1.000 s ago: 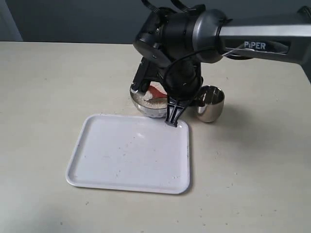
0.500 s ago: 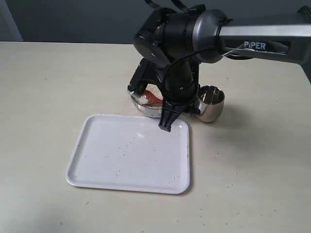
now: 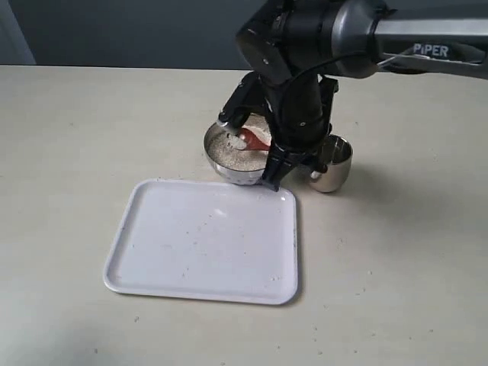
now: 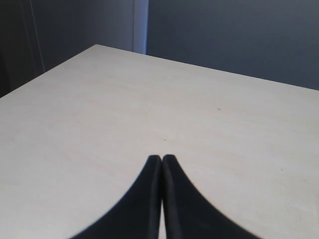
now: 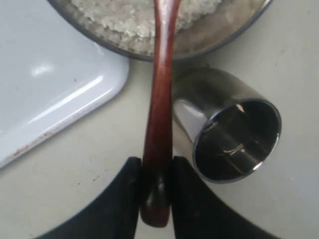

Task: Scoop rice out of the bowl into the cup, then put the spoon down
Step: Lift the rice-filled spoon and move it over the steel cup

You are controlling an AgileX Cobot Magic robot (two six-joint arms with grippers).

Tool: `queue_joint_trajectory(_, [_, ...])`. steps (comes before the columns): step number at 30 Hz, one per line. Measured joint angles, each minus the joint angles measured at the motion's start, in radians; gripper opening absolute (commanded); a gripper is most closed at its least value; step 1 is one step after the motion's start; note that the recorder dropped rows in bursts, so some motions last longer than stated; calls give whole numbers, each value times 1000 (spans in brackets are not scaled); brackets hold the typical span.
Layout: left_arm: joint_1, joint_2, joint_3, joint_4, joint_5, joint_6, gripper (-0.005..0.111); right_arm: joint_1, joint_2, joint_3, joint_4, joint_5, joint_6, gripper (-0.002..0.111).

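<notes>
The steel bowl [image 3: 229, 162] stands behind the tray with white rice [image 3: 226, 148] in it. My right gripper [image 3: 274, 177] [image 5: 157, 172] is shut on the end of the reddish-brown spoon's handle [image 5: 159, 99]. The spoon's oval end [image 3: 256, 138] is over the bowl's right side, with some rice on it. In the right wrist view the handle runs from my fingers past the cup to the rice [image 5: 134, 20] in the bowl [image 5: 212, 42]. The small steel cup [image 3: 332, 163] [image 5: 234, 134] stands just right of the bowl, and its inside looks dark. My left gripper [image 4: 162, 158] is shut over bare table.
A white tray [image 3: 202, 244] [image 5: 45, 89] with a few stray grains lies in front of the bowl. The right arm's dark wrist [image 3: 293, 69] hangs over the bowl and cup. The left arm does not show in the exterior view.
The right arm has shifted right and back, uncovering most of the bowl. The spoon's oval end now sits higher and further right, nearer the cup.
</notes>
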State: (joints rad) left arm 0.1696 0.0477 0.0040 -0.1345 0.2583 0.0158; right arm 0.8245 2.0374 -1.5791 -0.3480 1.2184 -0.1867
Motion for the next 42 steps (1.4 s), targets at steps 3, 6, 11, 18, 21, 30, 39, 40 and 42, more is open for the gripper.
queue_joint_trajectory(3, [0, 0, 0, 0, 0, 0, 1, -18, -17, 0, 12, 0, 0, -1])
queue_joint_trajectory(6, [0, 0, 0, 0, 0, 0, 1, -27, -32, 0, 21, 0, 4, -1])
queue_joint_trajectory(11, [0, 0, 0, 0, 0, 0, 1, -41, -56, 0, 65, 0, 4, -1])
queue_joint_trajectory(18, [0, 0, 0, 0, 0, 0, 1, -52, -94, 0, 111, 0, 0, -1])
queue_joint_trajectory(21, [0, 0, 0, 0, 0, 0, 1, -52, -105, 0, 116, 0, 0, -1])
queue_joint_trajectory(30, [0, 0, 0, 0, 0, 0, 1, -52, -139, 0, 126, 0, 0, -1])
queue_joint_trajectory(39, [0, 0, 0, 0, 0, 0, 1, -52, -150, 2, 131, 2, -8, -1])
queue_joint_trajectory(40, [0, 0, 0, 0, 0, 0, 1, -52, -150, 2, 131, 2, -11, -1])
queue_joint_trajectory(42, [0, 0, 0, 0, 0, 0, 1, -52, -150, 2, 131, 2, -15, -1])
